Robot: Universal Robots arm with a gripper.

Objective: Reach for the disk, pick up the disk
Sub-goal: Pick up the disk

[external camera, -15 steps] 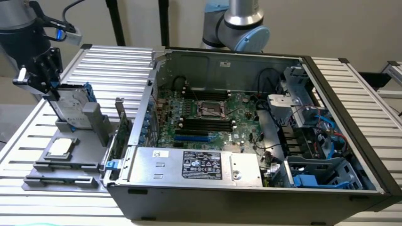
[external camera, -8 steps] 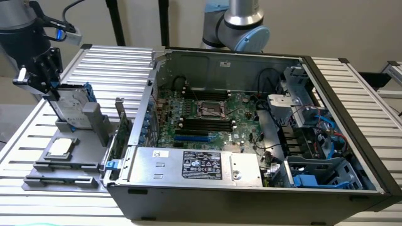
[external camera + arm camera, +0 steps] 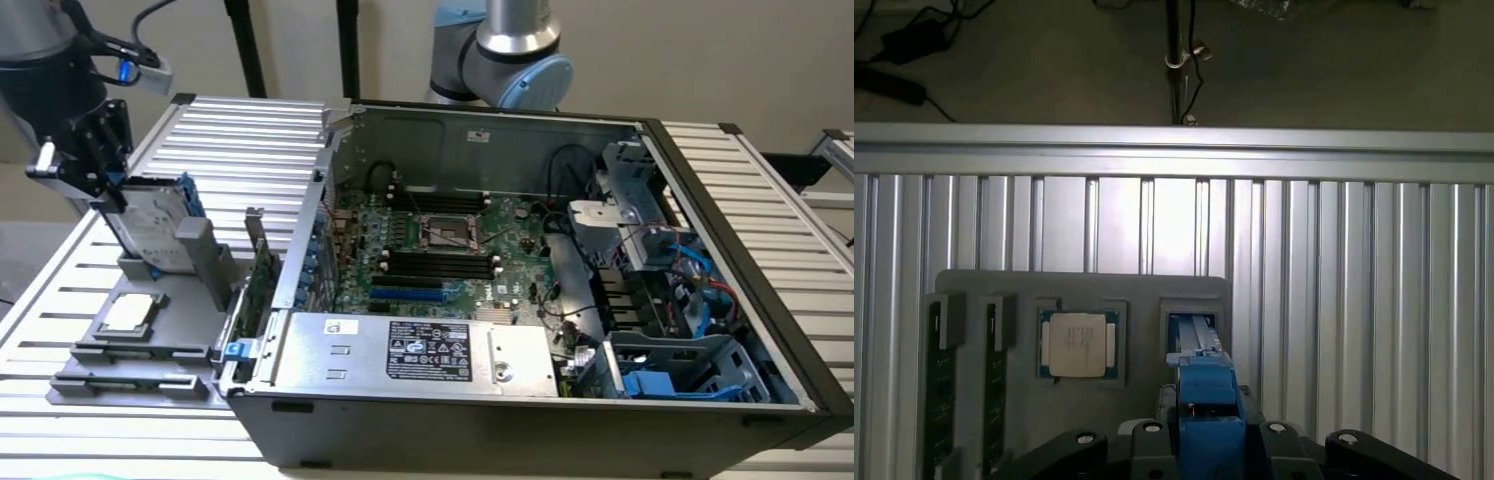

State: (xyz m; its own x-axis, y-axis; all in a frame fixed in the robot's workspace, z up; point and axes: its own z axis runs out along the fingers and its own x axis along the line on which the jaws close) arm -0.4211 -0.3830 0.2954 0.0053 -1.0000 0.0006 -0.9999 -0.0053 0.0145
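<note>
At the exterior view's left, gripper (image 3: 112,196), fingers clamped on the blue edge of the upright disk (image 3: 150,222), disk stood in a grey tray (image 3: 150,352) slot, chip (image 3: 127,313) beside it.

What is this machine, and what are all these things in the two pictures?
It is a robot arm with a gripper, a kind of metal hand. One picture is taken by a camera standing off to the side; the other by a camera on the arm's wrist, looking down past the gripper. On the slatted metal table sits an open computer case with its insides showing. Beside it, at the exterior view's left, a grey holder carries a small square processor chip lying flat and the disk, a silver hard drive with a blue edge, standing upright. The gripper is right at the disk's top edge. Whether it already grips it, I cannot tell; the disk sits in its holder.
</note>
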